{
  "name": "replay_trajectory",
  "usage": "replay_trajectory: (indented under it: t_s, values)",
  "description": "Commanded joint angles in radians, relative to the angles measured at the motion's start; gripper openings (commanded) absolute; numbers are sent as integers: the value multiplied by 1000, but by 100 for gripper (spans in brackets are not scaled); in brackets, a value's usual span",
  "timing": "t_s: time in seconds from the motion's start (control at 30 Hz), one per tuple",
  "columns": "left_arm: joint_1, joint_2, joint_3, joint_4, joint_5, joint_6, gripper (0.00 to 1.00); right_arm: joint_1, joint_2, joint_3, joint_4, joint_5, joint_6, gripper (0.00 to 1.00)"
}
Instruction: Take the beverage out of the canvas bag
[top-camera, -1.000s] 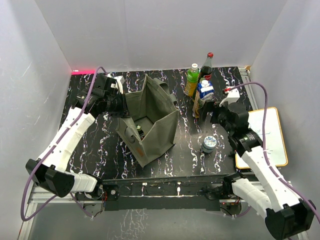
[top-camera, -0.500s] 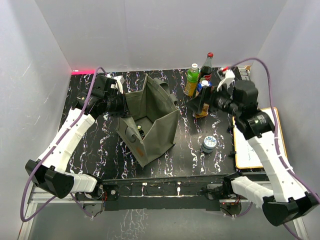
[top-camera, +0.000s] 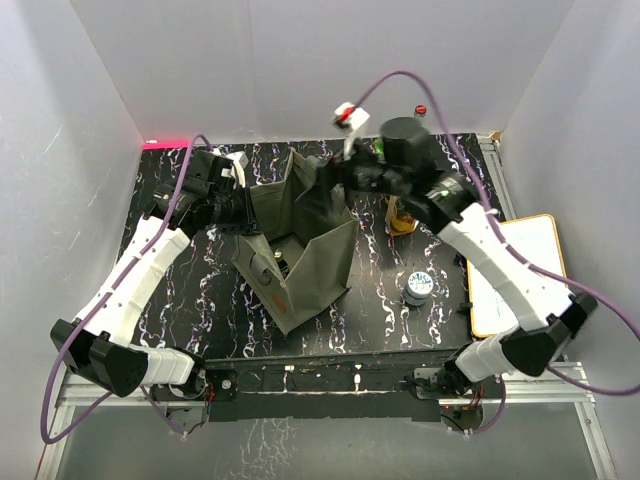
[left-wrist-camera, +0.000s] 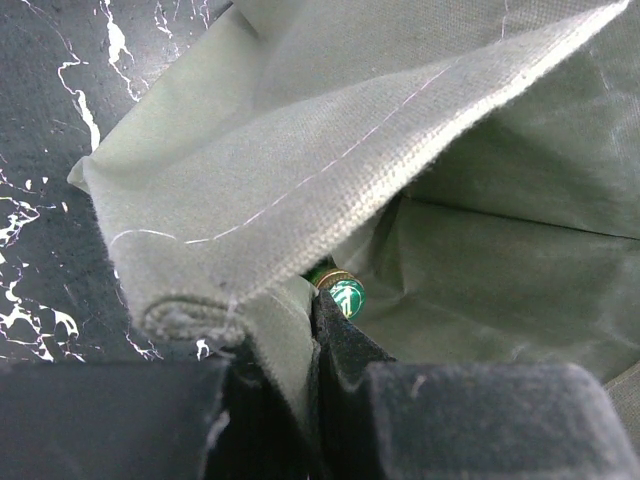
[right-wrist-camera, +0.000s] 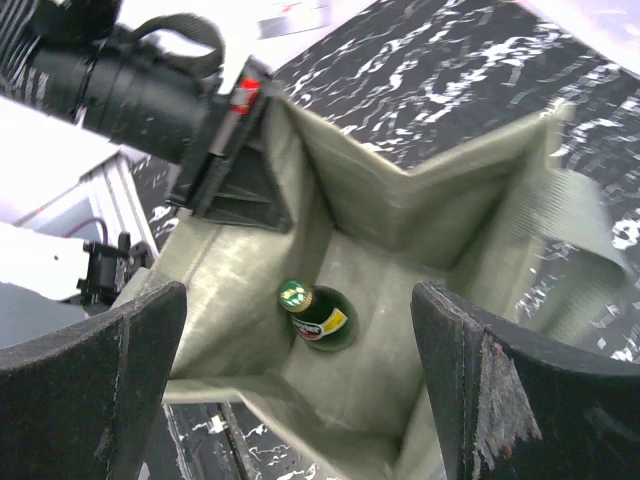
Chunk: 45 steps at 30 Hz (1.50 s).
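Two arms reach the bag (top-camera: 322, 262): my left gripper (left-wrist-camera: 312, 330) pinches its left wall tight; my right gripper (right-wrist-camera: 300, 300) hangs spread wide, empty, above its mouth. Inside, a green-capped dark bottle (right-wrist-camera: 318, 315) stands upright.

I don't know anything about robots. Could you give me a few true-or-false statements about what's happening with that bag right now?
1. The left fingers are pinching the wall of the canvas bag. True.
2. The right fingers are clamped on the bottle. False: they are wide open above the bag's mouth and hold nothing.
3. A green-capped bottle is inside the bag. True.
4. The bag is folded flat and closed. False: it stands with its mouth open.
5. The round tin is inside the bag. False: it is outside the bag, on the table, on the right arm's side.
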Motion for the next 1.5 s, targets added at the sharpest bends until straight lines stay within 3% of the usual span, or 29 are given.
replay_trajectory:
  t_s: [0.0, 0.17, 0.4, 0.5, 0.7, 0.87, 1.17, 1.47]
  values:
    - [0, -23, 2, 18, -8, -6, 0, 117, 87, 124, -43, 62, -137, 98]
    - [1, -33, -6, 22, -10, -9, 0, 138, 170, 165, -108, 82, -179, 97]
    - [0, -63, -51, 43, -13, 10, 0, 152, 207, 141, -263, 15, -349, 57]
    - [0, -70, -69, 55, -11, 25, 0, 181, 175, 85, -317, 14, -425, 55]
    - [0, -107, -133, 107, -5, 34, 0, 250, 38, -150, -283, 8, -550, 59]
    - [0, -109, -162, 123, 0, 43, 0, 281, 15, -249, -275, 44, -570, 65]
    - [0, -87, -173, 100, 4, 94, 0, 375, -2, -361, -125, 206, -602, 97]
    - [0, -67, -131, 38, -14, 116, 0, 498, -11, -445, 176, 320, -492, 98]
